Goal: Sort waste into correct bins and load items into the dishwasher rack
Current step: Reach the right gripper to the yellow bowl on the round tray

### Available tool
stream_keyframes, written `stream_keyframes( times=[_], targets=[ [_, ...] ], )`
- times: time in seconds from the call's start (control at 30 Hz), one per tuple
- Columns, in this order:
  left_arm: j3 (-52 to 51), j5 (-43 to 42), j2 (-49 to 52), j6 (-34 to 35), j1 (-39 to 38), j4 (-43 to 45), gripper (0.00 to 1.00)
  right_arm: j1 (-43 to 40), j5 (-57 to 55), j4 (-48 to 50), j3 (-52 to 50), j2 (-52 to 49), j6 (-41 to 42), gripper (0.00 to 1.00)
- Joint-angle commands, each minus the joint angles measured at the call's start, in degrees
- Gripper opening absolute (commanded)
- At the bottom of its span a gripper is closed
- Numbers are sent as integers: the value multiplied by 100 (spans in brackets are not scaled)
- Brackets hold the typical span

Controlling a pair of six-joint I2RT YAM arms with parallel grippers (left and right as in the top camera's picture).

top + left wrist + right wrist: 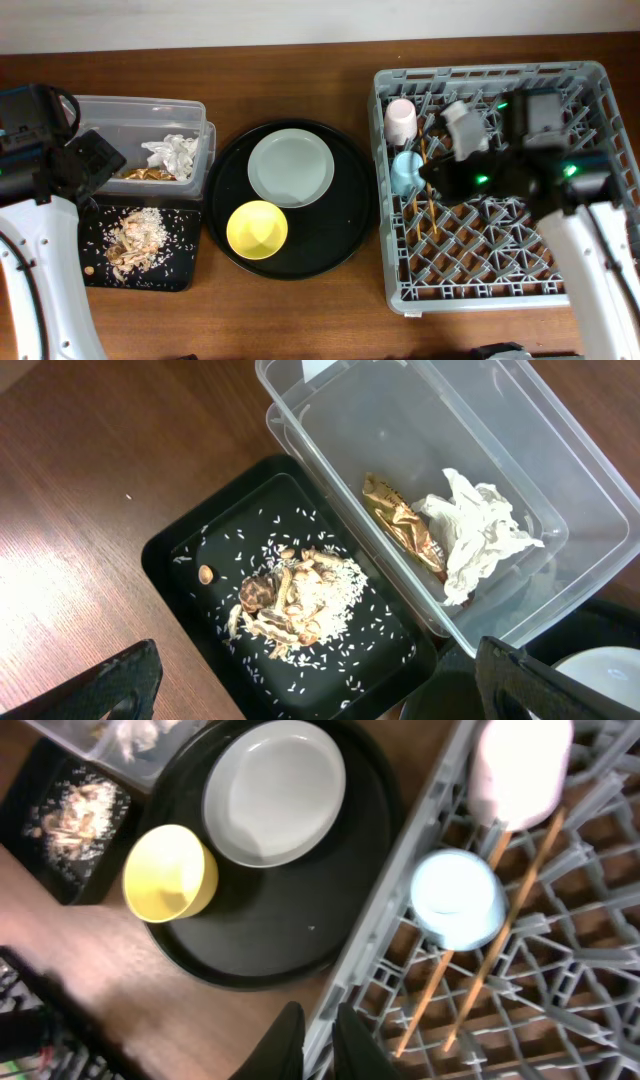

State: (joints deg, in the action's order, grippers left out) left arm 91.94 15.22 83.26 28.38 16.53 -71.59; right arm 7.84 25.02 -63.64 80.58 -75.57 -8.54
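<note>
The crumpled white tissue and the gold-brown foil wrapper lie in the clear tub. The beige food scraps lie in the shallow black tray. My left gripper is open and empty above that tray. The pink cup, the light-blue cup and the chopsticks are in the grey rack. The pale plate and yellow bowl sit outside it. My right gripper is shut and empty over the rack's left wall.
The plate and bowl rest on a large round black tray between the bins and the rack. The tub and the shallow black tray stand side by side at the left on the brown wooden table.
</note>
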Motion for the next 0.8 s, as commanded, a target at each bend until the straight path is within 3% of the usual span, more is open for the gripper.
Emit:
stream_keyframes(
  times=[0.0,0.13,0.23,0.33,0.53,0.7,0.77],
  targets=[
    [24,2,-7,72,37,-9,99,1298,-1158,398,4,-96,745,15],
    [26,2,-7,72,37,-7,99,3049,-1370,1019,4,-1117,979,17],
    [26,2,-7,72,37,-7,99,3886,-1368,1543,4,-2120,1099,19],
    [26,2,-7,72,37,-7,99,4662,-1379,2400,4,-3158,1038,27],
    [26,2,-7,72,37,-7,99,5292,-1786,3674,4,-3552,1036,34],
    [26,2,-7,72,37,-7,99,5436,-2675,4015,4,-3982,1040,33],
    [26,2,-7,72,37,-9,99,5436,-2706,4006,4,-4087,1056,26]
  ],
)
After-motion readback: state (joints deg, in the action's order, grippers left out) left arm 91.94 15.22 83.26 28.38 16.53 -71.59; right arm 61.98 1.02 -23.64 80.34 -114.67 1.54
